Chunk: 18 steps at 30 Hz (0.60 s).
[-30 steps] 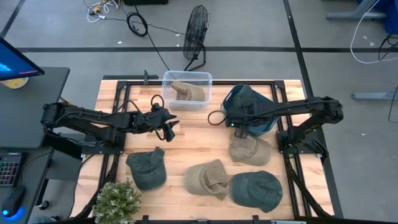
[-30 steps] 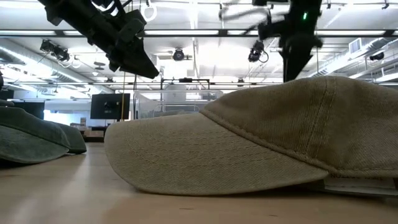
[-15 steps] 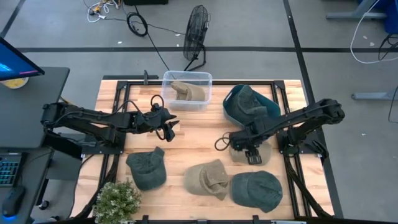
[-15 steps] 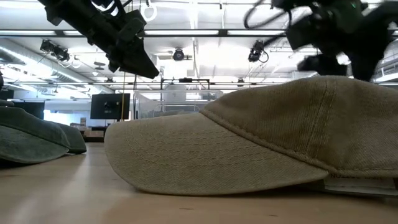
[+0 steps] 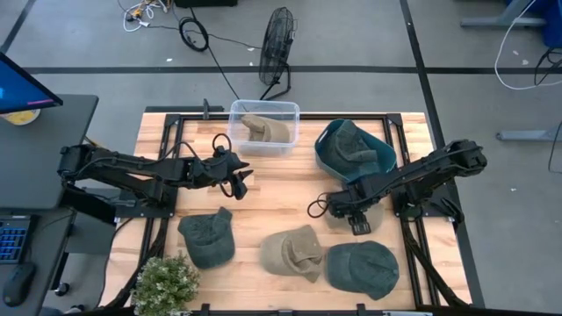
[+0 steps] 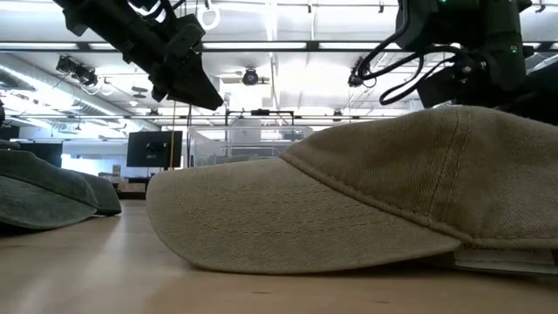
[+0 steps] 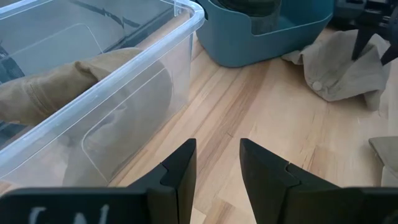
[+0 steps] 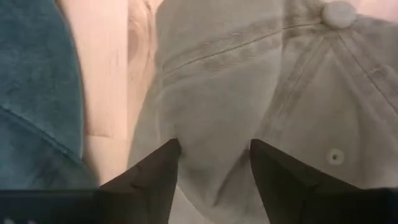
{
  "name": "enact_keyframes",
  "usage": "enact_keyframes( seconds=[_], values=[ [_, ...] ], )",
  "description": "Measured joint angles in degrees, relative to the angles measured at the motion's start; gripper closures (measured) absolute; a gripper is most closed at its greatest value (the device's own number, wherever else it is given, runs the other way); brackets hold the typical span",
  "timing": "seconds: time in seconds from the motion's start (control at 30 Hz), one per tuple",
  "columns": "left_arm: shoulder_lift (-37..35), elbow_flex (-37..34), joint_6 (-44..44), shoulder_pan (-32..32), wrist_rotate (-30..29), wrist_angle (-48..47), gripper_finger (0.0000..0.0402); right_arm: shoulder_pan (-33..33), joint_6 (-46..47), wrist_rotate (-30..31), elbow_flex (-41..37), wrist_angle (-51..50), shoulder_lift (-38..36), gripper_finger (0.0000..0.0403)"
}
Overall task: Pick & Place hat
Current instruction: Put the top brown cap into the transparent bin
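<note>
A tan hat [image 5: 356,213] lies crown up on the table's right side. My right gripper [image 5: 344,208] is open right over it; in the right wrist view its fingers [image 8: 163,167] stand over the crown [image 8: 249,81], the top button [image 8: 339,12] farther off. My left gripper [image 5: 237,178] is open and empty above the table's middle left, near the clear bin [image 7: 93,93]. The clear bin [image 5: 263,128] holds a tan hat [image 5: 265,129]. The blue bin [image 5: 327,158] holds a dark green hat [image 5: 351,140]. My right gripper comes at the tan hat's crown [image 8: 214,112] from above, nearly straight down, one open finger on each side of a crown panel. Whether the fingertips touch the cloth I cannot tell. The hat lies flat on the table.
A dark green hat [image 5: 208,239] lies at the near left, another tan hat [image 5: 292,253] in the near middle and a dark green hat [image 5: 362,268] at the near right. A potted plant [image 5: 164,283] stands at the near left corner. Bare wood lies mid-table [image 5: 281,189].
My right gripper has gone from over the blue bin toward the table's near edge and down, onto the tan hat on the right side. The hat has stayed where it was.
</note>
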Motion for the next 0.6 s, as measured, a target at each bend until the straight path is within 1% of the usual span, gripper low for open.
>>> enact_keyframes(
  seconds=[0.1,0.23,0.27,0.3,0.43,0.53,0.6],
  values=[
    [0.0,0.0,0.02,0.0,0.0,0.0,0.0275,0.0,-0.17,-0.98,0.0,0.12,0.0,0.0259],
    [0.0,0.0,-0.31,-0.01,0.0,0.02,0.0275,-0.02,-0.18,-4.13,0.0,0.87,0.0,0.0366],
    [0.0,0.0,-0.71,0.02,0.0,0.02,0.0275,-0.02,0.31,-4.77,0.0,1.48,0.0,0.0383],
    [0.0,0.0,-1.42,-0.01,0.02,0.02,0.0275,-0.02,1.08,-5.23,0.1,1.97,0.0,0.039],
    [0.0,0.0,-2.08,0.02,1.53,0.04,0.0275,-0.07,6.73,-5.15,3.4,3.16,0.02,0.0383],
    [0.0,0.0,-2.19,0.02,3.8,0.1,0.0275,-0.09,10.95,-2.82,8.04,3.21,0.02,0.0396],
    [0.0,0.0,-2.81,-0.01,4.85,0.45,0.0275,-0.26,13.28,-0.71,11.29,4.45,0.02,0.0397]
  ],
)
